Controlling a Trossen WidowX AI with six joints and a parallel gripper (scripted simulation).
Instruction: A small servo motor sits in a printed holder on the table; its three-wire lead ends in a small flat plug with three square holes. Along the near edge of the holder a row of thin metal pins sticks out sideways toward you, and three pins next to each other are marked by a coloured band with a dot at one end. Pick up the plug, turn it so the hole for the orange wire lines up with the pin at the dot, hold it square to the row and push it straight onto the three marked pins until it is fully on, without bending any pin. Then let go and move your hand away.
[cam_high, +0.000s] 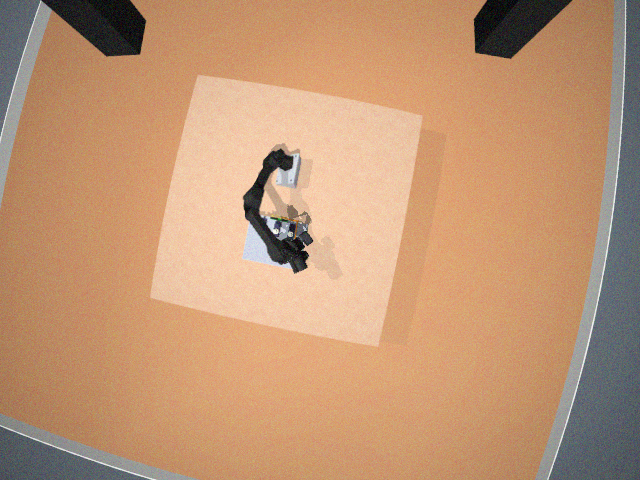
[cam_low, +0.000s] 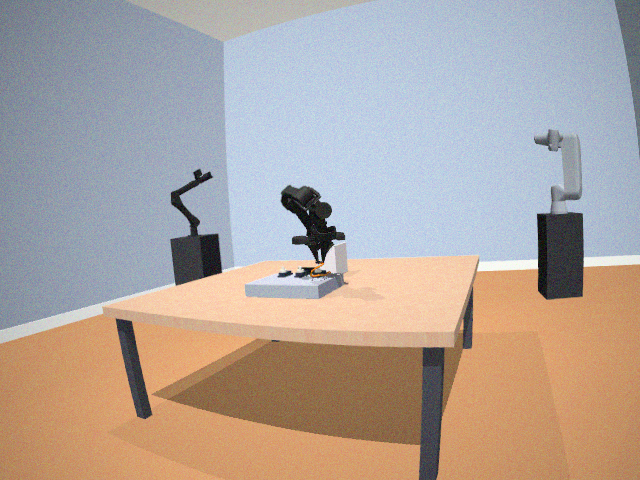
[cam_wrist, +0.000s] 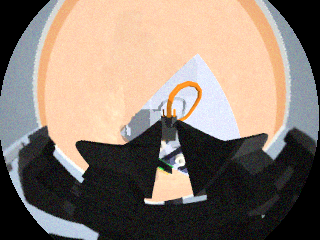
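Observation:
My gripper (cam_low: 320, 259) (cam_wrist: 168, 123) is shut on the small dark plug (cam_wrist: 169, 121), which sits between the fingertips in the wrist view. The orange lead (cam_wrist: 200, 95) (cam_low: 313, 268) loops away from the plug above the pale holder block (cam_high: 254, 248) (cam_low: 281, 290) (cam_wrist: 215, 107). The fingertips are above the holder's top in the exterior view. Small dark servo bodies with pale tops sit on the holder; one servo (cam_low: 284, 272) is at its left. A green band (cam_high: 279, 219) (cam_wrist: 164, 165) lies along one holder edge. The pins, the dot and the plug's holes are too small to make out.
The holder stands on the wooden table (cam_high: 336, 155) (cam_low: 206, 310). A pale upright block (cam_low: 338, 258) (cam_high: 287, 178) stands close behind the gripper in the exterior view. The arm's links (cam_high: 251, 201) pass over part of the holder.

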